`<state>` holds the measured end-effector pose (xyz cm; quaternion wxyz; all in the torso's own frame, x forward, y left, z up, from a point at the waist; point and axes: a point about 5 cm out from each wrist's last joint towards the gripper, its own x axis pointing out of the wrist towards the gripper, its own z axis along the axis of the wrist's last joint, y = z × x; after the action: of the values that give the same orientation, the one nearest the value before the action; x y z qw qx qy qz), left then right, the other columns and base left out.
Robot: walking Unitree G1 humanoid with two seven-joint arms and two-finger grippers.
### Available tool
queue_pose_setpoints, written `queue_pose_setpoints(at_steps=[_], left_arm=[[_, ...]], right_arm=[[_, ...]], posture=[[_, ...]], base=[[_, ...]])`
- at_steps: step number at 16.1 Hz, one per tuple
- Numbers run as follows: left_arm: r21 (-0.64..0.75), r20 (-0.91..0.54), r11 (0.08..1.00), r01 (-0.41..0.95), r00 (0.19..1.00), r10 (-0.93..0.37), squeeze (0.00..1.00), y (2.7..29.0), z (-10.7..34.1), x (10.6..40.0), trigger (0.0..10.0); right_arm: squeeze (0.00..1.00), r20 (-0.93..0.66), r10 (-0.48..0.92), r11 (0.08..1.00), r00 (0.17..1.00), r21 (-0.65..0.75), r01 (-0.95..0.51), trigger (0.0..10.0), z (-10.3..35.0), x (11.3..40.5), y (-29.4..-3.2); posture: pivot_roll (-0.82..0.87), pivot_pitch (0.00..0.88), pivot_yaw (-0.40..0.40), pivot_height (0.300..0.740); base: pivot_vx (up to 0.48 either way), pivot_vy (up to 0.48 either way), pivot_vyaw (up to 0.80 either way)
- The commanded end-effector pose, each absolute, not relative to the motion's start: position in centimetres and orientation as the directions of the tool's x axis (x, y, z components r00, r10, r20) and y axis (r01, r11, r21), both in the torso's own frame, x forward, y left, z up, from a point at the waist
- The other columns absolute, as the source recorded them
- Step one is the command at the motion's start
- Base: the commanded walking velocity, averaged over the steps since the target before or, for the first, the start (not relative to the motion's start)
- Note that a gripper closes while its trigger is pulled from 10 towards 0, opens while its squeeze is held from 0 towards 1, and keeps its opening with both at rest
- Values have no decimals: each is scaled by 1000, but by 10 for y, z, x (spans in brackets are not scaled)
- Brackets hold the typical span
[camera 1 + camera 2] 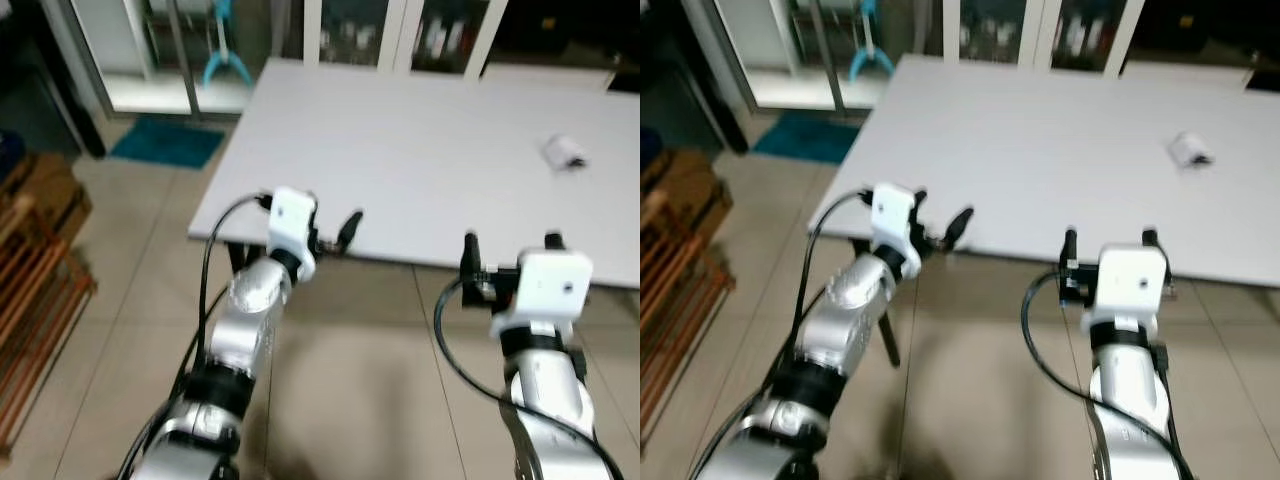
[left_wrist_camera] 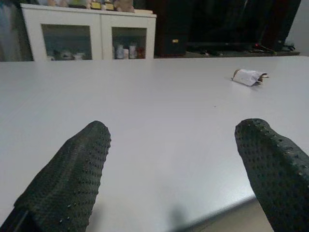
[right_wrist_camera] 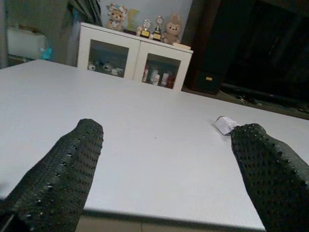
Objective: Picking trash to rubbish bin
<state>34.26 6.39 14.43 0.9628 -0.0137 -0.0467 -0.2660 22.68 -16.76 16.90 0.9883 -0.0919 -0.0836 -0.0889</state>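
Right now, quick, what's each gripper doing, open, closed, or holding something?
Left gripper: open, holding nothing, at the near edge of the white table.
Right gripper: open, holding nothing, crumpled white paper scrap lying ahead.
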Motion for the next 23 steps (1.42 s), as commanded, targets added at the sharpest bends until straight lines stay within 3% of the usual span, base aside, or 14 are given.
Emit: queue_pose_setpoints(at_steps=[1,18,23], left_arm=[[5,86,840,542,837,-541,0,50,146,341,10000],[17,50,851,525,849,-525,0,54,142,345,10000],[26,53,849,528,847,-528,0,57,142,346,10000]], right_arm=[[0,175,-177,962,968,-176,208,10000,167,227,-173],[0,180,-181,962,967,-174,212,10000,167,231,-173],[0,183,-185,959,965,-180,218,10000,167,232,-172]], posture=[[63,75,-28,740],[69,67,-23,740],[71,65,-21,740]], base=[[266,-319,0],[31,-426,0],[0,0,0]])
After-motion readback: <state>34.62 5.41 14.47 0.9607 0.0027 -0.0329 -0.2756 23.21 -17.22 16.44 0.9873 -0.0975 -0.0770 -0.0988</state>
